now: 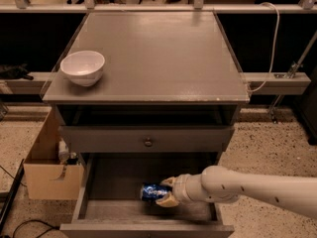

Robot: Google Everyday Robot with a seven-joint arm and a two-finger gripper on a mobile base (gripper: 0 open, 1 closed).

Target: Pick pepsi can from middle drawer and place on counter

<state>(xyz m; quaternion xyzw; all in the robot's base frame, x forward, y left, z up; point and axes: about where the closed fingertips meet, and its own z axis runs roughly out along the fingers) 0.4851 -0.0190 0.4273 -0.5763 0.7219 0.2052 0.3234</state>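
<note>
So you're sitting right in the grab step here. The counter (158, 58) is up top with a white bowl (82, 67) parked near its left edge; below, the middle drawer (114, 185) is hanging open, and your arm (247, 186) is reaching in from the right; the gripper (166, 191) is down by the drawer floor, fingers pinching the right end of the pepsi can (150, 191), which is lying on its side. Next I'm guessing you're needing a lift out past the knobbed drawer front (147, 142), then up onto bare counter, away from the bowl.
</note>
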